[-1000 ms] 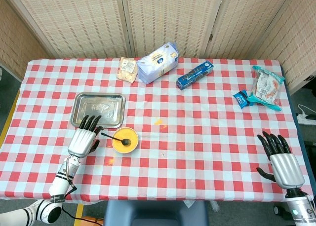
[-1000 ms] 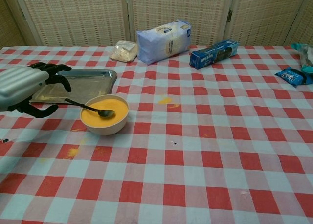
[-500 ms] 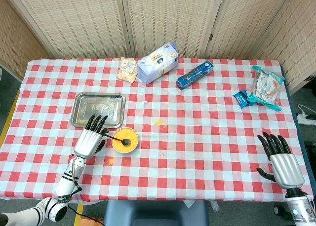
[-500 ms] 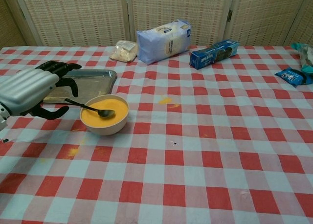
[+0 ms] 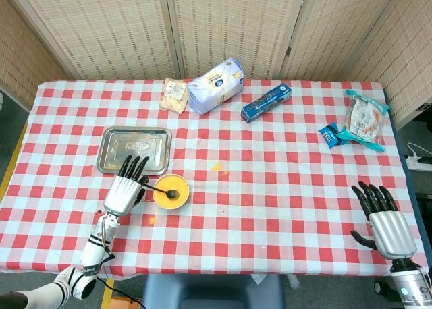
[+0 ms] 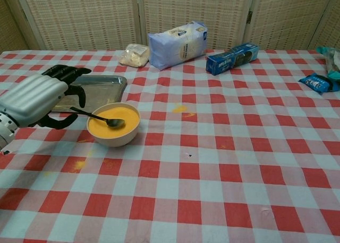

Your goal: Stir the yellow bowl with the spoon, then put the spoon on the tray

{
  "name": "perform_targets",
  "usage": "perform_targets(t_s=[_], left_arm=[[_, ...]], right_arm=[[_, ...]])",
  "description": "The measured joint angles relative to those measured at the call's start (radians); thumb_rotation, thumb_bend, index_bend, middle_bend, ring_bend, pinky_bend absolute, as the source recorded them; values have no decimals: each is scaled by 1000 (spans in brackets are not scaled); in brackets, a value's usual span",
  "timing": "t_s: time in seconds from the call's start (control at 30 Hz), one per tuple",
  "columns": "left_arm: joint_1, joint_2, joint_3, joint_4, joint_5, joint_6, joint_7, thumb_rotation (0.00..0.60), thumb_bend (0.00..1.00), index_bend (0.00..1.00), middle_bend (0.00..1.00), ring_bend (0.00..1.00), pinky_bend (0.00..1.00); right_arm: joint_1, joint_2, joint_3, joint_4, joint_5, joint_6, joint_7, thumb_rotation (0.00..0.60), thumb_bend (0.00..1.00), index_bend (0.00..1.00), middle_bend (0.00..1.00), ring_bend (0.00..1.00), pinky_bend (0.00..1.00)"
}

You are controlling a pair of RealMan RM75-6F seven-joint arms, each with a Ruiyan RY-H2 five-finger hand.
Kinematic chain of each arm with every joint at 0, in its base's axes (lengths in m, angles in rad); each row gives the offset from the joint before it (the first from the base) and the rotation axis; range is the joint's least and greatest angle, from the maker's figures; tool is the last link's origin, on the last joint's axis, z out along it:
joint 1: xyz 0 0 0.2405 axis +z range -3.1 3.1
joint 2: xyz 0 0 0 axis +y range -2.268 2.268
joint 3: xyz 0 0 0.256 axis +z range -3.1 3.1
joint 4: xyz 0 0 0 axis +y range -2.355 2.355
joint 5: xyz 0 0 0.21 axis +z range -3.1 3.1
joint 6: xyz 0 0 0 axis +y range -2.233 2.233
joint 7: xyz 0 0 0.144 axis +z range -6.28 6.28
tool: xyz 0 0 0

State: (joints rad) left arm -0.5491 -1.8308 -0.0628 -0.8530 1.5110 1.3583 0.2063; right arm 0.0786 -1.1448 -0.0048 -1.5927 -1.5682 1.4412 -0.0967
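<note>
The yellow bowl (image 5: 171, 191) (image 6: 113, 124) stands left of the table's middle, filled with yellow stuff. A dark spoon (image 5: 159, 187) (image 6: 95, 116) lies in it, handle sticking out to the left. My left hand (image 5: 125, 188) (image 6: 40, 96) hovers open beside the handle's end, fingers spread, holding nothing. Just behind the bowl lies the metal tray (image 5: 133, 150) (image 6: 101, 89). My right hand (image 5: 383, 218) hovers open near the table's front right corner, far from the bowl; only the head view shows it.
At the back are a small bag (image 5: 175, 94), a white-blue pack (image 5: 214, 85) and a blue box (image 5: 266, 101). Snack packets (image 5: 359, 122) lie at the right. Yellow spills (image 5: 216, 166) mark the red-checked cloth.
My left hand has shifted right, closer to the spoon handle and bowl. The spoon, the bowl and the right hand have not moved.
</note>
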Motion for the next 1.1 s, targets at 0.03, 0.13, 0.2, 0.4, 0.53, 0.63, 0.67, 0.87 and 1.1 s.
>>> perform_targets(t_s=[0.03, 0.13, 0.2, 0.4, 0.53, 0.63, 0.67, 0.87, 1.1], left_arm=[[-1, -3, -1, 7, 1, 1, -1, 600, 405, 473, 0, 0, 0], [-1, -13, -5, 27, 5, 4, -5, 600, 405, 487, 0, 0, 0], [-1, -19, -7, 42, 6, 5, -9, 600, 404, 500, 1, 0, 0], [-1, -33, -10, 70, 10, 4, -25, 600, 404, 525, 14, 0, 0], [-2, -38, -14, 81, 11, 2, -32, 600, 401, 530, 16, 0, 0], [-3, -42, -17, 89, 11, 2, -40, 600, 402, 536, 20, 0, 0], [-3, -43, -18, 91, 11, 2, -43, 600, 402, 538, 21, 0, 0], [-3, -48, -20, 104, 13, 5, -60, 600, 402, 566, 39, 0, 0], [-5, -48, -23, 108, 14, -1, -70, 600, 404, 578, 45, 0, 0]], right_arm=[[0, 1, 0, 0, 0, 0, 1, 600, 83, 0, 0, 0, 0], [-1, 3, -1, -1, -1, 1, 5, 600, 83, 0, 0, 0, 0], [-1, 3, 0, 0, 0, 1, 6, 600, 83, 0, 0, 0, 0], [0, 3, 0, 0, 2, -2, 5, 600, 83, 0, 0, 0, 0], [1, 2, 0, 0, 4, -8, 4, 600, 83, 0, 0, 0, 0], [3, 3, -1, -1, 5, -12, 3, 600, 83, 0, 0, 0, 0], [3, 3, -1, -1, 5, -13, 3, 600, 83, 0, 0, 0, 0], [4, 2, 0, -1, 8, -15, 2, 600, 83, 0, 0, 0, 0], [6, 3, -2, -2, 9, -19, 2, 600, 83, 0, 0, 0, 0]])
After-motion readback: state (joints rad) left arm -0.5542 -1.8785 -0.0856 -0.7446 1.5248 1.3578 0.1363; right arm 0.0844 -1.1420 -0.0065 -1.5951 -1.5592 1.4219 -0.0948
